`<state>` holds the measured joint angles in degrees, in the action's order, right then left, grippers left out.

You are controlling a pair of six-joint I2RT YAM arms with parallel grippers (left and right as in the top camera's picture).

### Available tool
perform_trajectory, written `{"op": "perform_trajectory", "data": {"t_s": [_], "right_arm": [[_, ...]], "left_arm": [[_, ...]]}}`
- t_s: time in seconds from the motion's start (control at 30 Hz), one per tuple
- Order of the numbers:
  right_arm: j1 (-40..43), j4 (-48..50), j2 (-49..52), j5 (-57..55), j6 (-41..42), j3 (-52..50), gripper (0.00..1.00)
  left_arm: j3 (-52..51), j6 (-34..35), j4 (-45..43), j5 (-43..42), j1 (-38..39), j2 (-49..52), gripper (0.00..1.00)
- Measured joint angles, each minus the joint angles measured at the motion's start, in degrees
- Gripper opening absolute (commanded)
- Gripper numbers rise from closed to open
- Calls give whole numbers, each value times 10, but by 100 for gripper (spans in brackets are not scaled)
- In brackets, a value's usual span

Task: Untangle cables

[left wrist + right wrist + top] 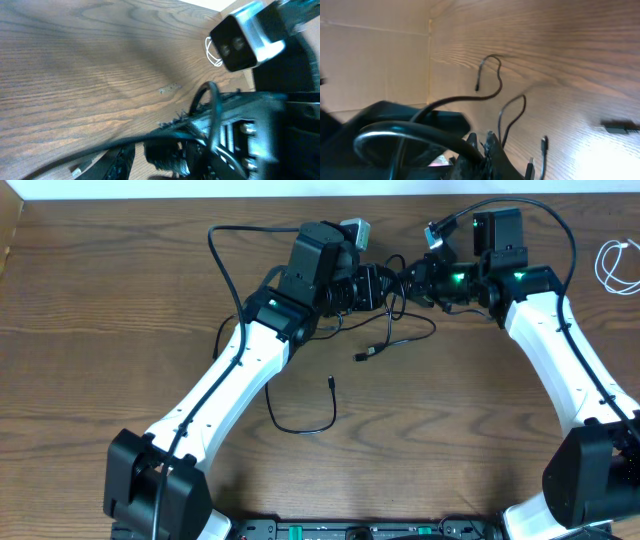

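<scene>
Close against the right wrist lens, the right gripper (481, 142) is clamped tight, dark fingertips pressed together, and a thin black cable (512, 112) rises in a narrow loop from right beside those tips; whether it's actually pinched, can't tell. A thick glossy black wire (410, 131) curves across the foreground, blurred. Over to the left gripper (380, 285): it's nose to nose with the right one at the far middle of the table (100, 330), jaws buried in dark hardware, so clenched or loose is anyone's call. Black cords droop from the meeting point and spill onto the wood, one small plug end (362, 356) lying just below the tangle. Further out, a second black cable (300, 425) sweeps a slack curve across the grainy brown wood, its tip pointing up. Well apart, at the far right edge, the white cable (618, 265) sits coiled in loose loops.
</scene>
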<state>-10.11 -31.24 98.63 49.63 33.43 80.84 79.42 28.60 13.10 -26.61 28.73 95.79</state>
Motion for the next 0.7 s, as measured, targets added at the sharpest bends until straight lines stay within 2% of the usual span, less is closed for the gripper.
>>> {"op": "perform_trajectory", "data": {"t_s": [0.17, 0.27, 0.3, 0.37, 0.7], "right_arm": [[-1, 11, 4, 0, -2, 0, 1], [-1, 10, 5, -5, -8, 0, 1], [-1, 10, 6, -6, -10, 0, 1], [-1, 10, 7, -8, -12, 0, 1], [4, -6, 7, -31, -30, 0, 1]], "left_arm": [[0, 12, -6, 0, -1, 12, 37], [0, 16, -11, -2, -1, 17, 21], [0, 16, -13, -3, -1, 18, 13], [0, 17, -18, -3, -1, 18, 8], [0, 21, -26, 10, -2, 25, 8]]}}
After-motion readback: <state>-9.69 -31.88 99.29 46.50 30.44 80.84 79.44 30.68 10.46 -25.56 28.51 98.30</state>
